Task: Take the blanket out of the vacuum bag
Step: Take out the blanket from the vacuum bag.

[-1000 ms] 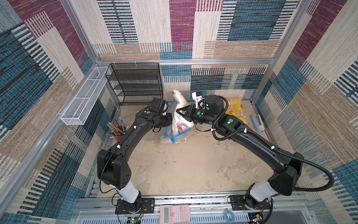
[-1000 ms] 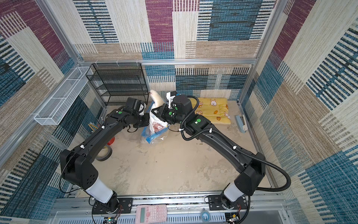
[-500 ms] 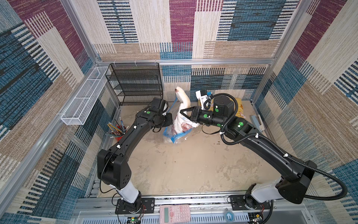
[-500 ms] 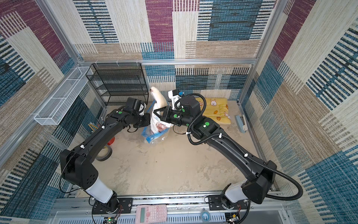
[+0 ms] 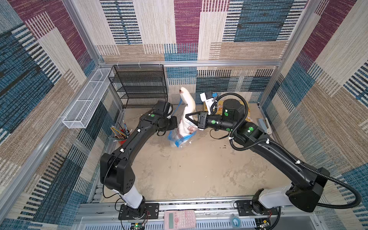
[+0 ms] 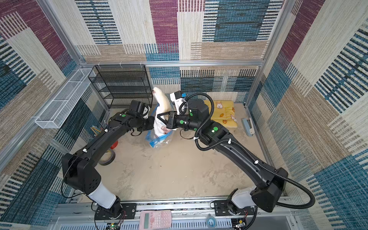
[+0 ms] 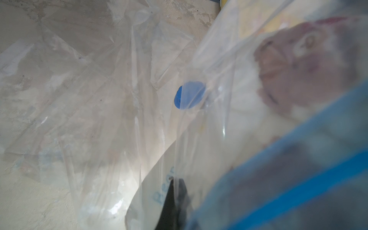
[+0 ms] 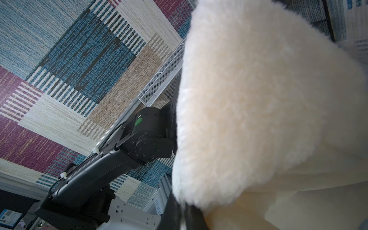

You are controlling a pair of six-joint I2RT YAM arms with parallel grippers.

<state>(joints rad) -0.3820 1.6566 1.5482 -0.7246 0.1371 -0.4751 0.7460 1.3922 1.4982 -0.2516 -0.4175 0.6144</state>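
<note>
We see the blanket (image 5: 188, 105) partly out, its long axis running 12 to 6 in both top views, its foot inside the bag (image 5: 179, 140) on the table (image 5: 189, 169). The right claw (image 5: 187, 116), at the blanket's 3 o'clock, is clenched on fleece. The left claw (image 5: 174, 124), at 9, seems clamped on the bag. Pale blue print near the valve (image 7: 189, 97) is unreadable.
</note>
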